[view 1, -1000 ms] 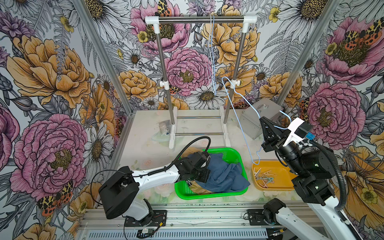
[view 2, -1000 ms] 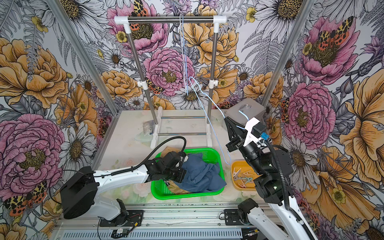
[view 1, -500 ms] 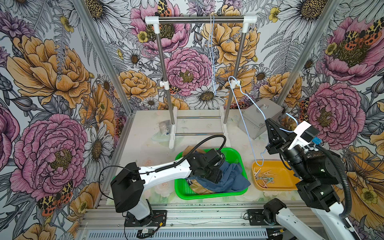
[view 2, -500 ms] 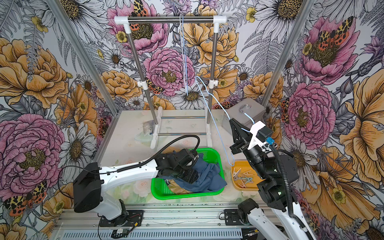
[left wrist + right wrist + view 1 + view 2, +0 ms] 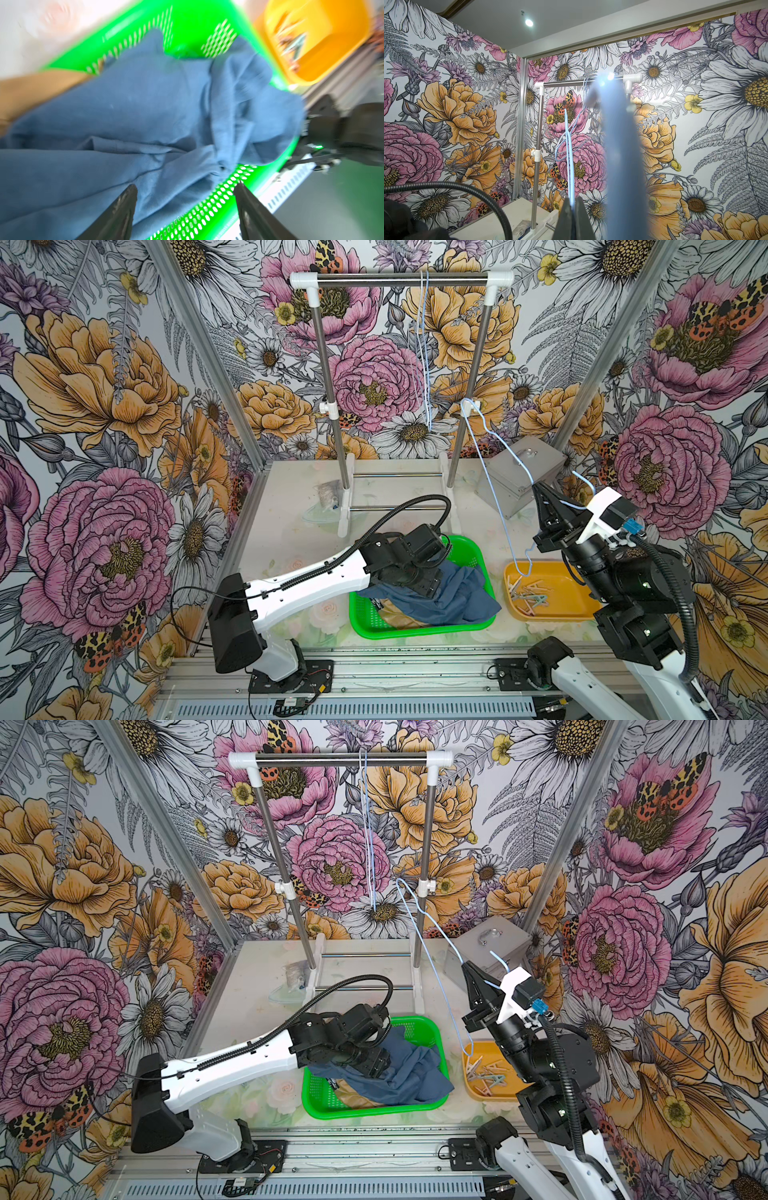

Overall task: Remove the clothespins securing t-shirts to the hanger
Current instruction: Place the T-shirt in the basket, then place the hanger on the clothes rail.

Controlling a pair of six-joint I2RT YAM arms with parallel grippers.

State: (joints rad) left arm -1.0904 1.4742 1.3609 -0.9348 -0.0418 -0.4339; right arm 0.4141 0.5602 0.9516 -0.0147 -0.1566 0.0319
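Note:
My left gripper (image 5: pixel 186 185) stands open just above the slate blue t-shirt (image 5: pixel 145 108), which lies crumpled in the green basket (image 5: pixel 415 632). Nothing sits between its fingers. A tan t-shirt (image 5: pixel 399 612) lies under the blue one (image 5: pixel 457 597). My right gripper (image 5: pixel 572 198) is shut on a bare light blue wire hanger (image 5: pixel 568 145), held up over the table's right side (image 5: pixel 536 487). Several clothespins (image 5: pixel 532 593) lie loose in the yellow tray (image 5: pixel 552 616). In both top views the left gripper's fingertips are hidden under its wrist.
The metal clothes rack (image 5: pixel 399 277) stands at the back with more bare wire hangers (image 5: pixel 424 344) on its bar. A grey box (image 5: pixel 519 477) sits behind the right gripper. A small packet (image 5: pixel 328 493) lies by the rack's left foot.
My left gripper has opened and let go of the blue t-shirt, and has risen over the basket. My right gripper has shifted slightly, still shut on the hanger.

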